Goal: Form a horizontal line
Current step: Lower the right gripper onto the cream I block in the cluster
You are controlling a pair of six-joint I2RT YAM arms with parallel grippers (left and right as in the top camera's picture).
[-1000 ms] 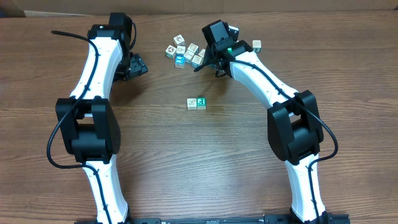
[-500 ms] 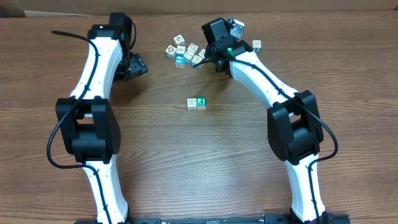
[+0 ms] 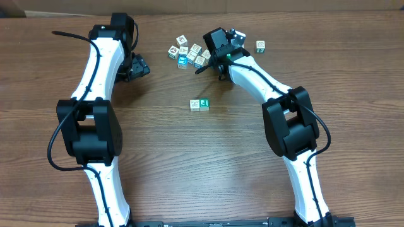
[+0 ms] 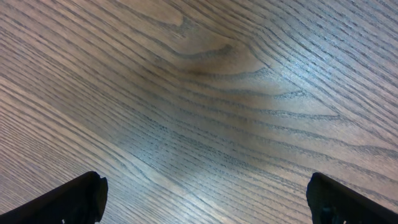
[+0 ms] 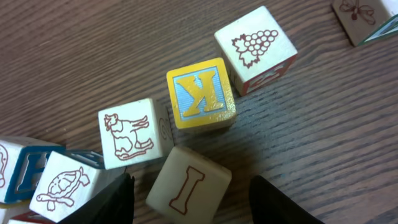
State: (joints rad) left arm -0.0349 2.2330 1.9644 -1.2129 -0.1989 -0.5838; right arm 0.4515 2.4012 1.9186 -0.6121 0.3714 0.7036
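Several wooden picture and letter blocks lie in a loose cluster at the back of the table. Two blocks sit side by side in the middle, touching in a short row. My right gripper is at the cluster's right edge, open. In the right wrist view its fingers straddle a cream block with a red I, beside a blue-and-yellow K block. My left gripper is open and empty over bare wood, left of the cluster.
A single block lies apart, right of the cluster. In the right wrist view, a grape block, an animal block and a turtle block crowd round the I block. The table's back edge is just behind the cluster.
My right gripper has moved down and its wrist has turned. The left arm and all the blocks have stayed put.
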